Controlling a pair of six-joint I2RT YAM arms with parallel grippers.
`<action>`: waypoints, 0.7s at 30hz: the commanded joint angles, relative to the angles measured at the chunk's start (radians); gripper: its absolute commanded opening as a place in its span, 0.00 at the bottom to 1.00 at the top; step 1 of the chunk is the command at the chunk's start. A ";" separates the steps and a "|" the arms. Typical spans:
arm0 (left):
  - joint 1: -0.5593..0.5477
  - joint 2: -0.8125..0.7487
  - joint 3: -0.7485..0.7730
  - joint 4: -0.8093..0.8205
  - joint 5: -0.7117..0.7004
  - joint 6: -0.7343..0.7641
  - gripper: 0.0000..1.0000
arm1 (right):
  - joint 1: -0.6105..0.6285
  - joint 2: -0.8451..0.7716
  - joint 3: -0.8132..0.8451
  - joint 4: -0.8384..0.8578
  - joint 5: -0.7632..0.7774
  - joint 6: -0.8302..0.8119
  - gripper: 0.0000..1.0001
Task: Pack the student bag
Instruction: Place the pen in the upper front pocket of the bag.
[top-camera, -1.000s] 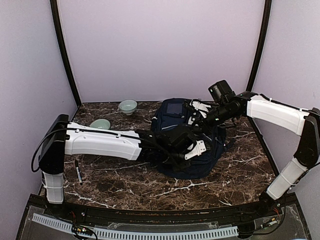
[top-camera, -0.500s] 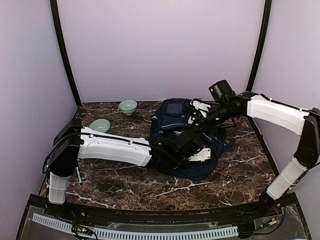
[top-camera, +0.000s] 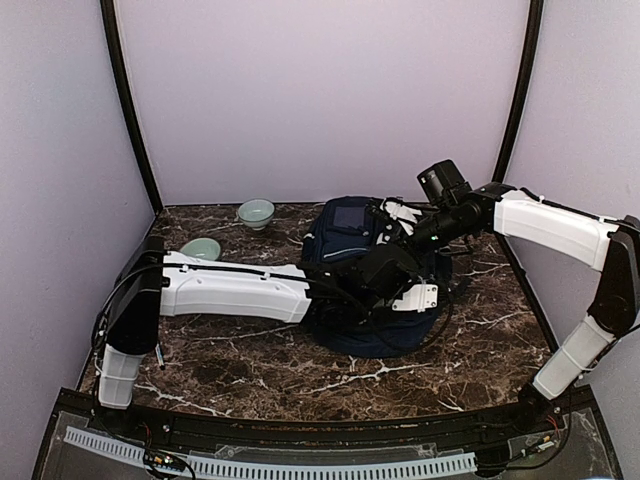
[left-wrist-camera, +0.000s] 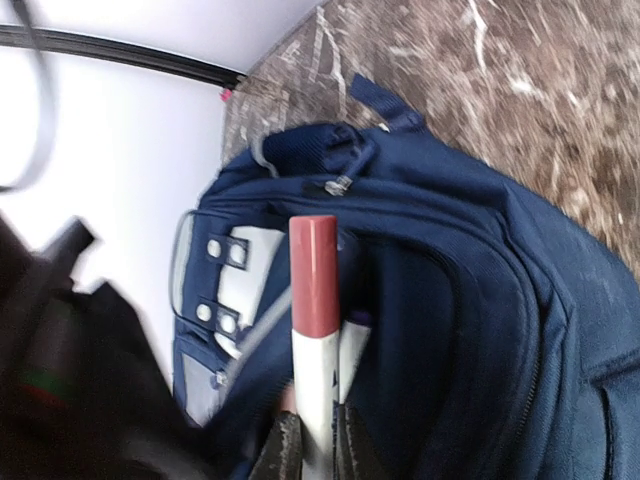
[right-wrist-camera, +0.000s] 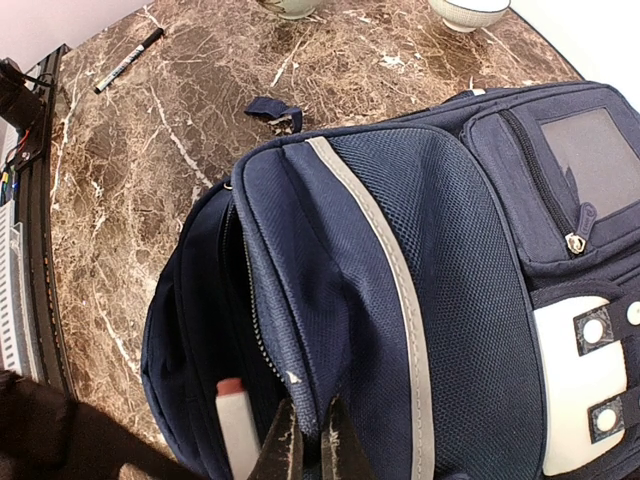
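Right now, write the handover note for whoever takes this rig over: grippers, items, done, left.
Left gripper: shut on the red-capped marker, cap end at the open mouth of the student bag.
Right gripper: shut on the bag's zip edge, pinching that compartment open.
Bag lies on the table; black pen on the table near the left arm's base; two pale bowls far left.
Done: compartment open, marker at its mouth.
Left: release the marker inside, probably pack the pen, zip up.

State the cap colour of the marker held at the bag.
Dull red; marker cap clearest in left wrist view.
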 joint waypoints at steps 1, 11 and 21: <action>0.016 -0.004 -0.064 -0.006 -0.033 0.043 0.00 | -0.004 -0.020 0.001 0.034 -0.036 0.009 0.00; 0.085 0.038 -0.068 0.036 -0.064 0.029 0.00 | -0.004 -0.023 -0.004 0.038 -0.043 0.011 0.00; 0.114 0.091 -0.089 0.129 -0.031 0.130 0.00 | -0.004 -0.029 0.001 0.034 -0.041 0.014 0.00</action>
